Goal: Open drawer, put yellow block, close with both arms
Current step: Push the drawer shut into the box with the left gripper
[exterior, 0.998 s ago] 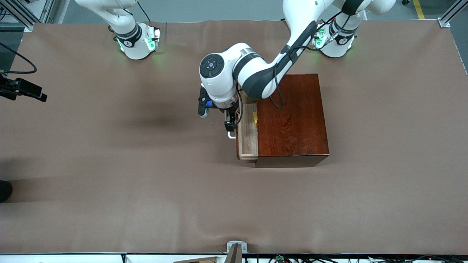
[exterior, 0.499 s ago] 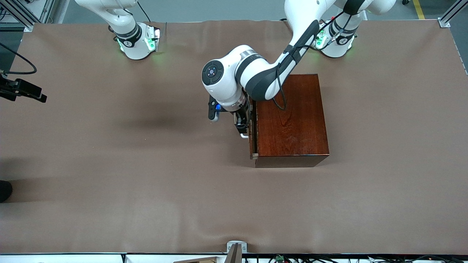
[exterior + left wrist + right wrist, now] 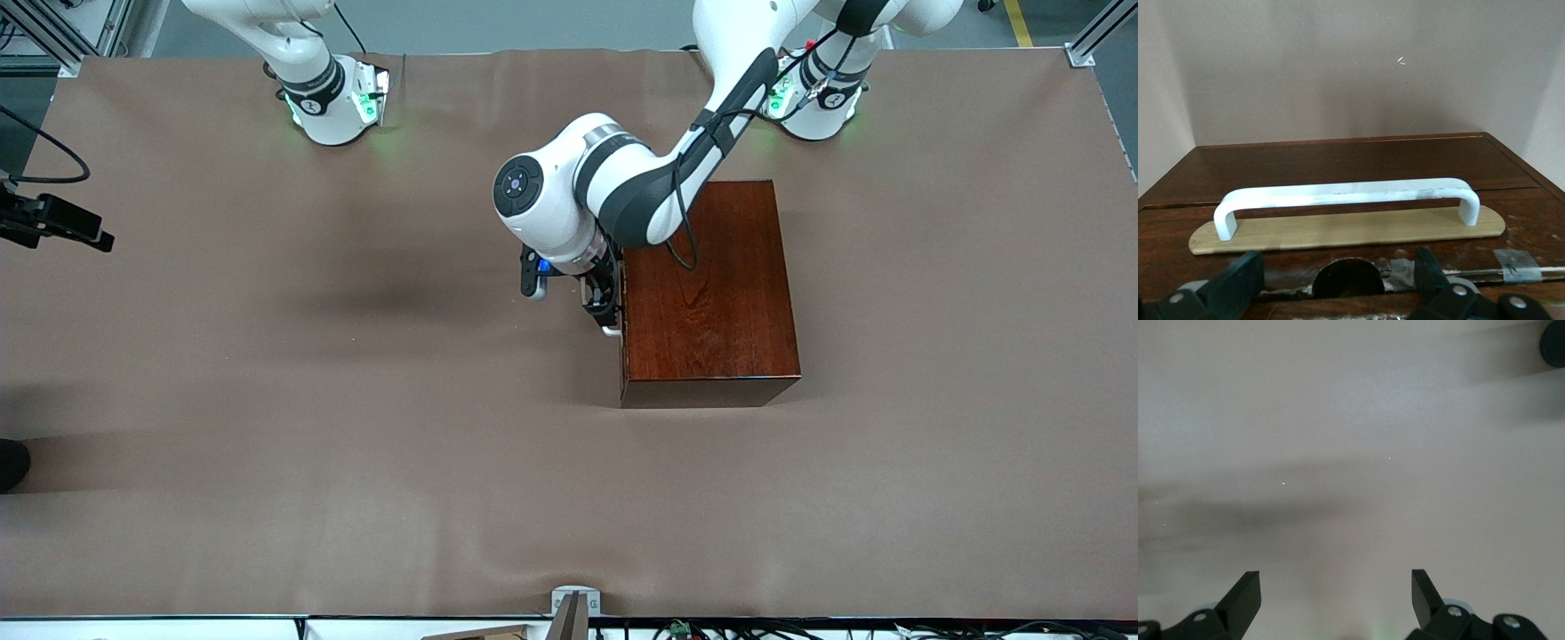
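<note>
Closure done, to judge from the front view. Pale-wood drawer with dark front (image 3: pixel 1531 220) now flush in the glossy reddish-brown wooden box (image 3: pixel 711 293); a second ago drawn out toward nine o'clock with pale tray exposed, half a second ago down to a thin strip, now no tray showing at all.

Small bright yellow block no longer visible anywhere. Last seen lying in the open tray close to the box's edge, so judged shut inside, though not confirmable from here.

Left gripper (image 3: pixel 605 307) pressed up to the nine o'clock face of the box, just beside the white loop handle (image 3: pixel 1345 195). Black fingers (image 3: pixel 1248 280) spread wide in the left wrist view, handle lying ahead of them and not clamped. Whether fingertips touch the drawer front: cannot tell.

Right gripper (image 3: pixel 1336 593) at the far left edge of the front view; right arm's base at eleven o'clock on the brown cloth-covered table (image 3: pixel 356 444), arm waiting. Jaws apart, holding nothing, only bare cloth beneath them in the right wrist view.

Meaning for the task: open, place and close all apparently finished. Left only to back the left gripper straight off toward nine o'clock without hooking the handle and dragging the drawer out again.
</note>
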{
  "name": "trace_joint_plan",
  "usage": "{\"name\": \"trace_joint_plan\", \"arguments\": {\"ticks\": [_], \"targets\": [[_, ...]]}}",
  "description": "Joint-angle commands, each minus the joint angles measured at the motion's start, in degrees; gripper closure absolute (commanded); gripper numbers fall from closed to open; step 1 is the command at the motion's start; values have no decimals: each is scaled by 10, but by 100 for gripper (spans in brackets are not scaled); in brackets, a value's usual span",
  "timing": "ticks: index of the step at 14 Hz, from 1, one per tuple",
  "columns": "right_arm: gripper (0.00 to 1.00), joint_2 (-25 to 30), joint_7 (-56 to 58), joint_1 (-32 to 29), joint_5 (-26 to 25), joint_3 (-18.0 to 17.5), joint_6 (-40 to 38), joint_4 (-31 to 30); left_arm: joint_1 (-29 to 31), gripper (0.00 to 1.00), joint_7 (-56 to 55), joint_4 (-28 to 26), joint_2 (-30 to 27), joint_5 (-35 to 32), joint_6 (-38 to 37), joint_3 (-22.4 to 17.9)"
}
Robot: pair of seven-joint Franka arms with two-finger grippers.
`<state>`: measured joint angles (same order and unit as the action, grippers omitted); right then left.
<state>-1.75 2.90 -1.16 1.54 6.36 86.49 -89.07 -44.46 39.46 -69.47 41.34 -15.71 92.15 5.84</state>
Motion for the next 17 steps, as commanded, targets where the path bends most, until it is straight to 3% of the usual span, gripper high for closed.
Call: {"name": "trace_joint_plan", "arguments": {"ticks": [1, 4, 8, 11, 14, 17], "targets": [[0, 0, 2, -10, 5, -7, 4, 1, 3, 0, 4, -15, -11, -46, -37, -11], [0, 0, 2, -10, 5, -7, 5, 1, -1, 0, -3, -13, -6, -43, -33, -10], [0, -2, 2, -8, 5, -7, 5, 1, -4, 0, -36, -11, 1, -35, 87, 0], [0, -3, 2, -8, 4, -8, 6, 2, 1, 0, -66, -7, -12, 16, 155, 14], [0, -4, 2, -7, 4, -7, 7, 1, 9, 0, -146, -5, -84, 41, 153, 0], [0, -4, 2, -5, 5, -8, 13, 1, 79, 0, -173, -6, -153, 66, 123, -3]]}}
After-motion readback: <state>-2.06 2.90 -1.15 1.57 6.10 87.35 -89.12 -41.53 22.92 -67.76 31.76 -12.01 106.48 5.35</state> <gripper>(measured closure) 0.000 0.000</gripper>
